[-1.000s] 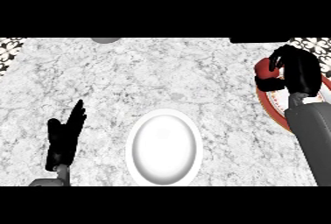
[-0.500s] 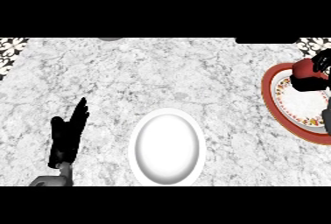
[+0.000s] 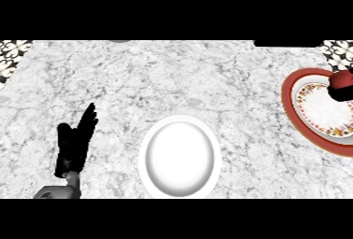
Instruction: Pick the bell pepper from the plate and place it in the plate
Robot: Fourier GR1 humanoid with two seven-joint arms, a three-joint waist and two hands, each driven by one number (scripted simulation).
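A red-rimmed plate (image 3: 307,122) with a flowered inner band lies at the counter's right edge. Over its upper right part, only a small piece of my right hand (image 3: 342,92) shows at the view's border. It is curled round a dark red bell pepper (image 3: 342,76), most of which is hidden. A plain white plate (image 3: 180,156) lies at the lower middle with nothing on it. My left hand (image 3: 73,148) rests open at the lower left, fingers up, well apart from both plates.
The counter top (image 3: 172,79) is grey-white marble. Patterned tiles (image 3: 14,49) show at both upper corners. A dark object (image 3: 286,43) and a small grey one (image 3: 121,41) sit at the far edge.
My right hand and forearm have slid to the right, nearly out of view, uncovering most of the red-rimmed plate. The left hand has stayed put.
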